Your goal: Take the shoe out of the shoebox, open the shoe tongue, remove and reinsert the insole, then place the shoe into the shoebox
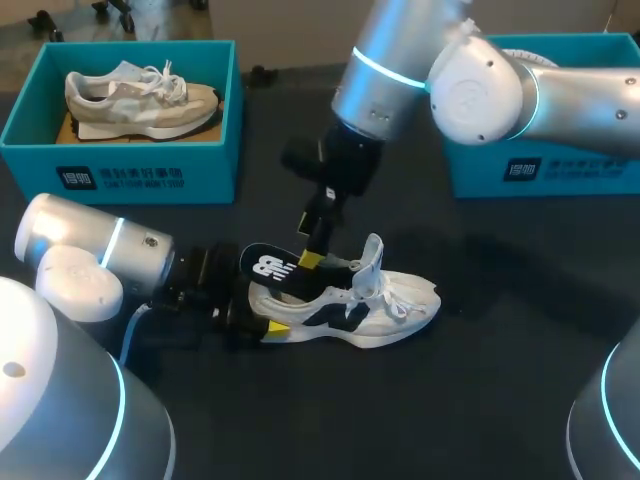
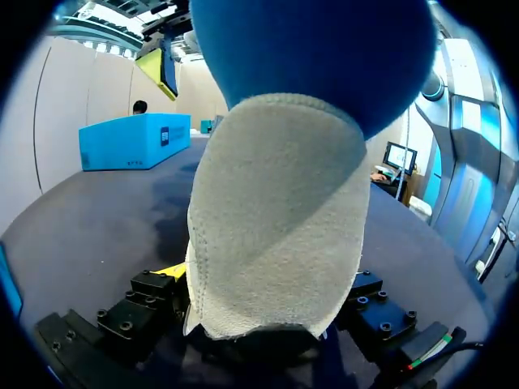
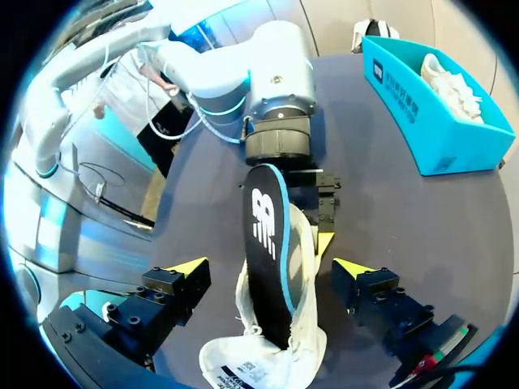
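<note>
A white shoe point(image 1: 385, 305) with dark side marks lies on its sole in the middle of the dark table. Its tongue point(image 1: 372, 255) stands pulled up. A black insole point(image 1: 268, 268) with a white logo sticks out of the heel opening, its front end still inside the shoe point(image 3: 284, 340). My left gripper point(image 1: 262, 325) is shut on the heel point(image 2: 276, 227), one finger on each side. My right gripper point(image 1: 311, 256) hangs just above the insole point(image 3: 268, 243), open, its fingertips point(image 3: 190, 266) wide apart on either side and not touching it.
A teal shoebox point(image 1: 120, 160) at the back left holds a second, beige shoe point(image 1: 140, 100). Another teal box point(image 1: 540, 170) stands at the back right, partly behind my right arm. Bare table lies in front of the shoe.
</note>
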You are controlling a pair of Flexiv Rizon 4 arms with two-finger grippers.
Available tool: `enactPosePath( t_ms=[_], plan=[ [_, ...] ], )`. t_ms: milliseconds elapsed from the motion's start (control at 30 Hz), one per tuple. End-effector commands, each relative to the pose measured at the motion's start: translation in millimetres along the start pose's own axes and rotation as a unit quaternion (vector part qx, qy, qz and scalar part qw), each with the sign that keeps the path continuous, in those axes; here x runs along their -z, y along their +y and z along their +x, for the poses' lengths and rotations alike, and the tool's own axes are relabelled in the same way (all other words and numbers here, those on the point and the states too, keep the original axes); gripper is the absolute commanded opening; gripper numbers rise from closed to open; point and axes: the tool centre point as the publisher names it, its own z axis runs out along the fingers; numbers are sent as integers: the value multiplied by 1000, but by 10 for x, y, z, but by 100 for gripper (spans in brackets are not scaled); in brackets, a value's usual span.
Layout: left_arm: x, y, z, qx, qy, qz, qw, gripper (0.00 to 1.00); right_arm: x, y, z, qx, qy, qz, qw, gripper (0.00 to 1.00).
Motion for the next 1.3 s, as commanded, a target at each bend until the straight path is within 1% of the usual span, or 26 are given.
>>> enactPosePath(
  t_ms=[33, 200, 233, 267, 400, 467, 533, 633, 700, 800, 1033, 1300],
  plan=[
    [-7, 8, -1, 0, 1, -2, 1000, 0, -18, 20, -8, 0, 0, 2, 1000, 100],
    [-7, 8, -1, 0, 1, -2, 1000, 0, -18, 20, -8, 0, 0, 2, 1000, 100],
    [-7, 8, -1, 0, 1, -2, 1000, 0, -46, 15, -2, 5, 15, -8, 1000, 100],
    [-7, 8, -1, 0, 1, -2, 1000, 0, -65, 10, -1, -5, 17, 1, 1000, 100],
    [-7, 8, -1, 0, 1, -2, 1000, 0, -112, 12, 1, -20, 38, -10, 999, 100],
    [-7, 8, -1, 0, 1, -2, 1000, 0, -135, 21, 13, -29, 52, -8, 998, 100],
    [-7, 8, -1, 0, 1, -2, 1000, 0, -149, 31, 28, -26, 62, -15, 998, 100],
    [-7, 8, -1, 0, 1, -2, 1000, 0, -168, 46, 48, -27, 80, -9, 996, 100],
    [-7, 8, -1, 0, 1, -2, 1000, 0, -178, 56, 61, -25, 82, -13, 996, 100],
    [-7, 8, -1, 0, 1, -2, 1000, 0, -213, 77, 85, -21, 98, -14, 995, 100],
    [-7, 8, -1, 0, 1, -2, 1000, 0, -299, 79, 149, -25, 112, -23, 993, 100],
    [-7, 8, -1, 0, 1, -2, 1000, 0, -355, 23, 249, -40, 114, -36, 992, 100]
  ],
)
